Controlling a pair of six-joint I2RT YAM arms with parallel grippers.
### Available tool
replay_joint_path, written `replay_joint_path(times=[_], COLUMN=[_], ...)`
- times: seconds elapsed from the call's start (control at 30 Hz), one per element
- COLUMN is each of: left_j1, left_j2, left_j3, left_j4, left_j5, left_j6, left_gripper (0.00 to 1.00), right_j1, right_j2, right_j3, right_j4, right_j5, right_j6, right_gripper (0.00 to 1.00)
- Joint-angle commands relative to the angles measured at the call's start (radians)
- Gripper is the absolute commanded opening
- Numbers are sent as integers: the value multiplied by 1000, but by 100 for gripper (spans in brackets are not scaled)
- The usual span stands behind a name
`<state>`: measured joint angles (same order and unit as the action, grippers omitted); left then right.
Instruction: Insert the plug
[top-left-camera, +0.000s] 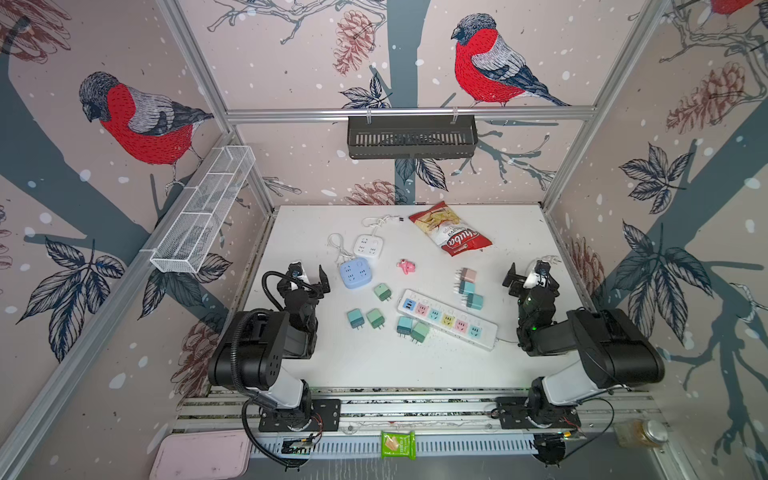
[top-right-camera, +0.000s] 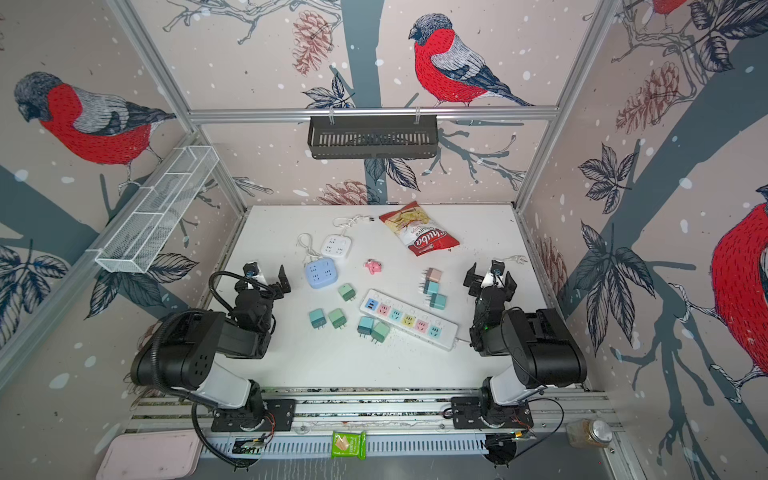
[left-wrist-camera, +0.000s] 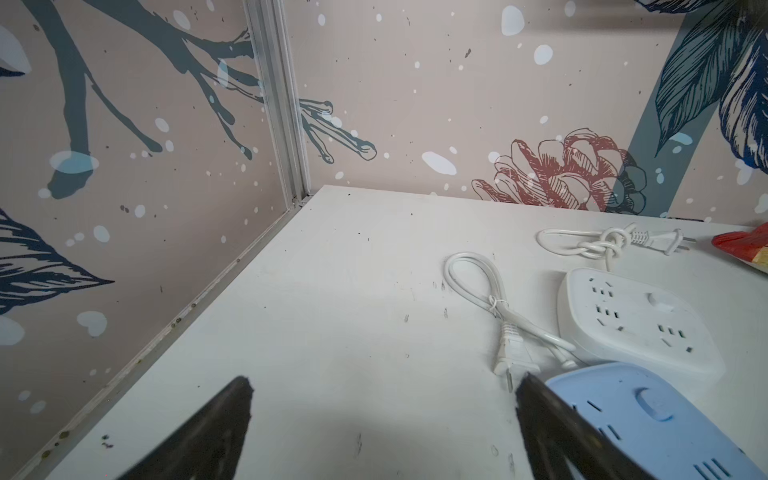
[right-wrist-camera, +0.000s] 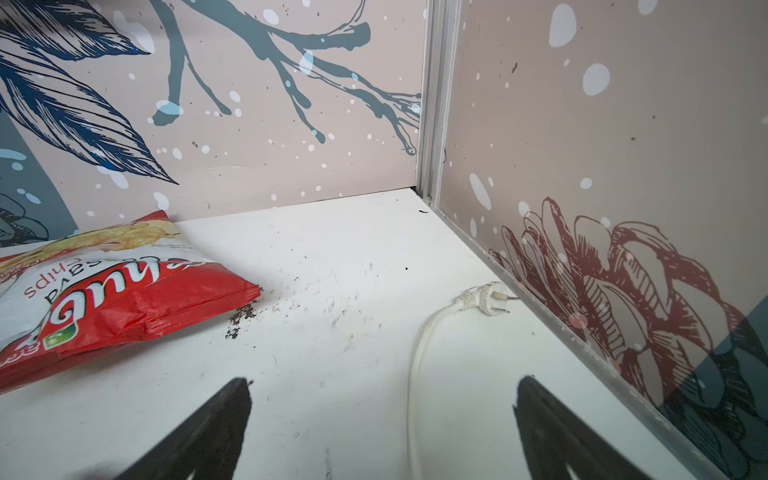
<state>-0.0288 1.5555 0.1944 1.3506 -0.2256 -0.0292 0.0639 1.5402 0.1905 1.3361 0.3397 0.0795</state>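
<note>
A long white power strip with coloured sockets lies right of the table's middle. Several small cube plugs lie loose around it: green, teal and pink. The strip's white corded plug rests by the right wall. My left gripper is open beside the blue square socket block, and nothing is between its fingers. My right gripper is open over bare table, and the white cord runs below its jaws.
A white square socket block and knotted cords sit behind the blue one. A red chips bag lies at the back, with a pink toy mid-table. A black basket and a white wire basket hang on the walls.
</note>
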Motion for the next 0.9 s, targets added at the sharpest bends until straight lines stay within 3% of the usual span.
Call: replay_joint_path(times=[0.0, 0.87], left_j1=[1, -20], left_j2=[2, 3], left_j3=[5, 20], left_j4=[19, -2], left_j5=[-16, -37], left_j6=[-12, 11], left_gripper=[99, 98], right_j1=[1, 2], right_j2=[1, -1], right_j3=[1, -3], right_j4=[15, 24], right_j5=[-4, -1], right_j6=[6, 6], right_gripper=[100, 100])
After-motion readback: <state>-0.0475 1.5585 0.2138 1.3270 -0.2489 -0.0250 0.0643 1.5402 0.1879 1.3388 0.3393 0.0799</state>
